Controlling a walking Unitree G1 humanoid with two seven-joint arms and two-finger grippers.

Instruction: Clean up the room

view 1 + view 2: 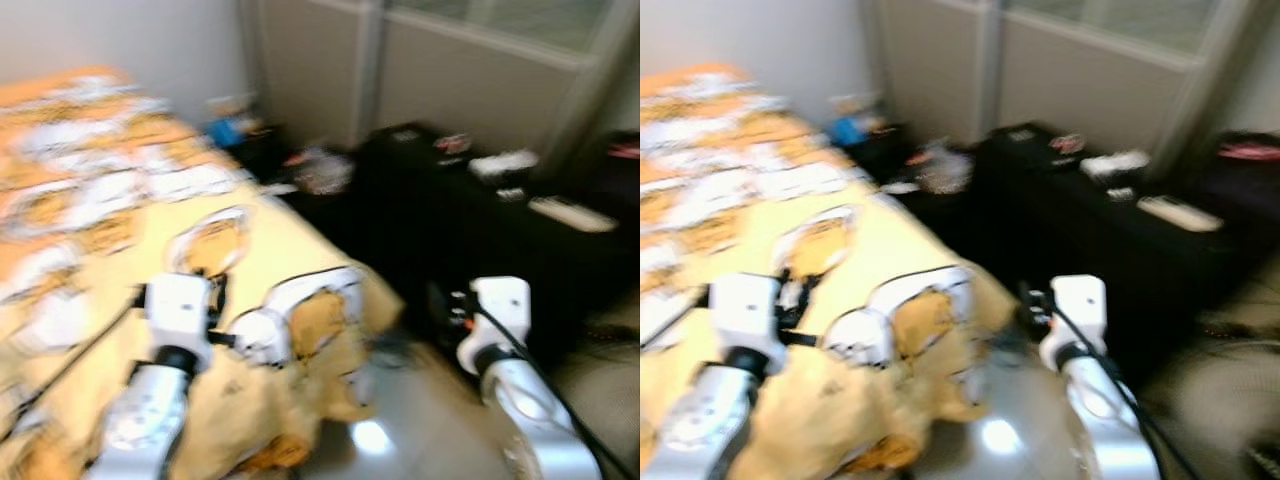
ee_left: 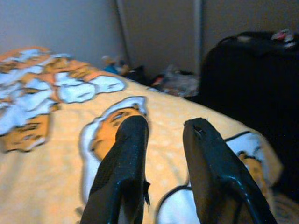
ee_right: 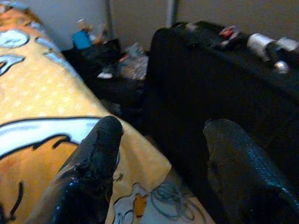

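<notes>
The step in hand looks like an approach: the robot stands at the corner of a bed and has yet to pick out something to tidy. To do it well, I judge it should stop and let the head camera settle — the eye views are smeared — before either arm commits, and choose one target rather than sweep at the heap.

Nearest, the left gripper (image 2: 161,154) has its two black fingers spread with nothing between them, held just above the yellow blanket (image 2: 56,172); the cartoon print lies directly under and ahead of the jaws. The right gripper (image 3: 163,154) is likewise parted and empty. Its left finger hangs over the blanket's drooping corner (image 3: 140,177), its right finger in front of the black cabinet (image 3: 205,98), and a coil of cable (image 3: 168,198) lies on the floor below the gap.

Beyond the right jaws, well apart, the clutter that the task most likely means — a pile of small items (image 1: 320,172) on the floor in the gap between bed and cabinet, with a blue object (image 1: 225,131) further back against the wall. On the cabinet top, ahead and to the right of those jaws, sit more loose things (image 1: 505,163), too blurred to name.
</notes>
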